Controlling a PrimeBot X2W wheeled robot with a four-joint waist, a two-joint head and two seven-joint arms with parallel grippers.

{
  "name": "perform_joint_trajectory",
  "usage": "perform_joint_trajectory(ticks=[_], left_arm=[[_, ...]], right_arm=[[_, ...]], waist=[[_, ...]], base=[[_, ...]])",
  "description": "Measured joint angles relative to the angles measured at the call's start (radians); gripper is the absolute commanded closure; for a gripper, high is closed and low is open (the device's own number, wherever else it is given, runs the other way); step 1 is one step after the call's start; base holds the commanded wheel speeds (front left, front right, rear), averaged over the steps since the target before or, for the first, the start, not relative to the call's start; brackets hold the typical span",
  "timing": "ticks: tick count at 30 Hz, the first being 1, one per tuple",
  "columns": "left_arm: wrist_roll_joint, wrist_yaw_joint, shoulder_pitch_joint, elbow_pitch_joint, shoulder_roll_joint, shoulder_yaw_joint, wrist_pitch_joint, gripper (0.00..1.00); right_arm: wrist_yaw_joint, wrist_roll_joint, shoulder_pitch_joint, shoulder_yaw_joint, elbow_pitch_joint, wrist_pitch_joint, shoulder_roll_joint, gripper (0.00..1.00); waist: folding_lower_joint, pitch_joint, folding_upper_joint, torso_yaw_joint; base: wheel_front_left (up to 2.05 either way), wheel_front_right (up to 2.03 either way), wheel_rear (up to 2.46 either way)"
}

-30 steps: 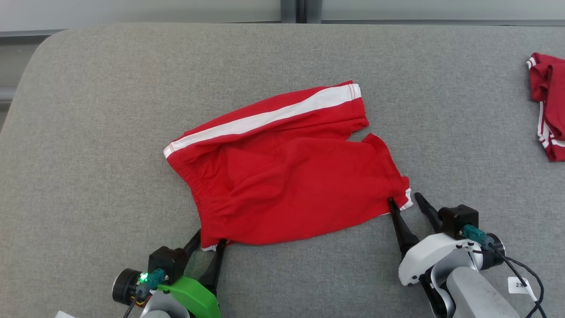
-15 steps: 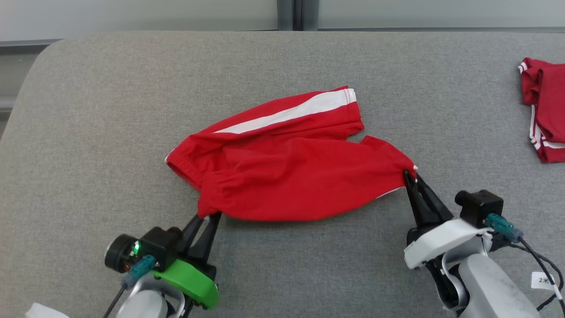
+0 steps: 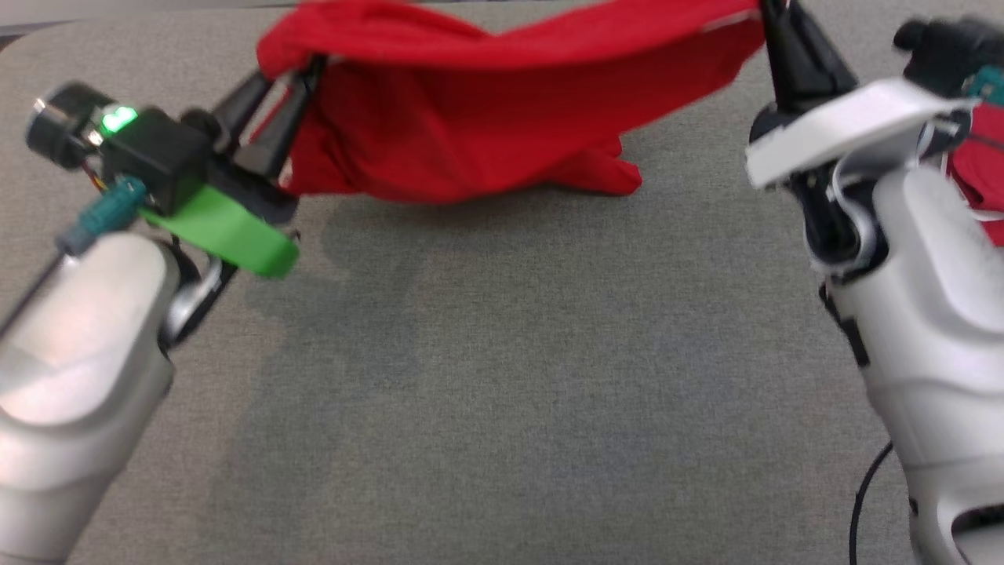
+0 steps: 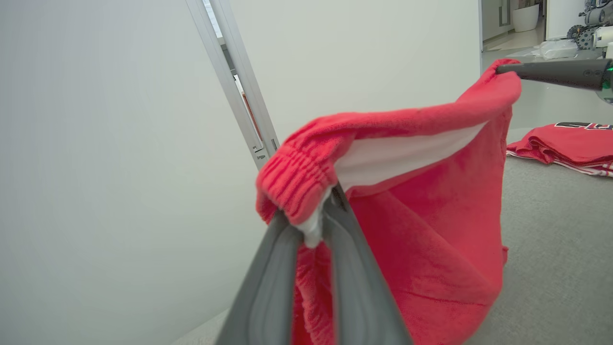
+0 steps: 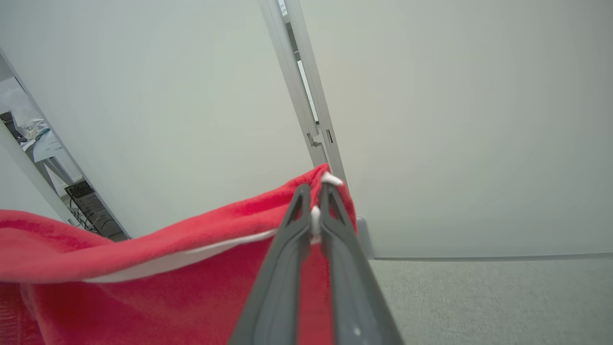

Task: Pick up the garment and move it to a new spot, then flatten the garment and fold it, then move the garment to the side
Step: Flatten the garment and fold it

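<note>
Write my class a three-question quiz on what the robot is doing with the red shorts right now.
1. True or false: the left gripper is open.
2. What does the right gripper pinch? A: an edge of the red shorts; B: a cable; C: nothing.
3. Fill in: another red garment lies on the grey surface to the robot's ____.
Key: 1 false; 2 A; 3 right.

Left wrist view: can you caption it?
Left end effector pinches red shorts by the elastic waistband over the grey table.
</note>
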Motion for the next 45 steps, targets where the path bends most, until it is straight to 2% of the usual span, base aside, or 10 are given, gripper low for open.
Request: perform_joint_trajectory(ticks=[6,8,12,15,21,28,35,38,45], left_arm=[[-0.139,0.0,-0.399,0.079,0.06,-0.108,0.077,1.0],[-0.218,0.0,-0.538,0.124,0.05,-0.125,0.093,1.0],[-0.295,-0.001,-0.764,0.236,0.024,-0.164,0.107,1.0],[-0.328,-0.001,-0.865,0.308,0.0,-0.201,0.085,1.0],[-0.416,-0.001,-0.949,0.406,-0.031,-0.29,0.062,1.0],[-0.492,-0.001,-0.945,0.447,-0.028,-0.397,0.021,1.0],[-0.547,-0.001,-0.766,0.41,-0.008,-0.435,-0.012,1.0],[-0.522,0.002,-0.639,0.342,0.007,-0.379,-0.015,1.0],[-0.392,0.089,-0.212,0.111,0.01,-0.237,-0.016,1.0]], right_arm=[[0.0,0.083,-0.403,-0.097,0.132,0.145,0.038,1.0],[0.0,0.088,-0.553,-0.152,0.21,0.175,0.056,1.0],[0.0,0.061,-0.788,-0.216,0.339,0.162,0.078,1.0],[0.0,0.036,-0.885,-0.225,0.415,0.135,0.091,1.0],[0.0,0.018,-0.962,-0.216,0.517,0.089,0.09,1.0],[0.0,0.056,-0.938,-0.183,0.572,0.052,0.082,1.0],[0.0,0.174,-0.742,-0.113,0.506,0.032,0.081,1.0],[0.0,0.23,-0.604,-0.068,0.435,0.039,0.064,1.0],[0.0,0.364,-0.217,-0.003,0.216,0.058,-0.006,1.0]], waist=[[0.0002,0.098,0.0,-0.023],[0.0003,0.135,0.0,-0.03],[0.0003,0.201,0.0,-0.045],[0.0003,0.241,0.0,-0.057],[0.0003,0.29,0.0,-0.083],[0.0002,0.323,0.0,-0.101],[0.0001,0.305,0.0,-0.109],[0.0001,0.283,0.0,-0.111],[-0.0001,0.211,0.0,-0.111]], base=[[0.0,0.0,0.0],[0.0,0.0,0.0],[0.0,0.0,0.0],[0.0,0.0,0.0],[0.0,0.0,0.0],[0.0,0.0,0.0],[0.0,0.0,0.0],[0.0,0.0,0.0],[0.0,0.0,0.0]])
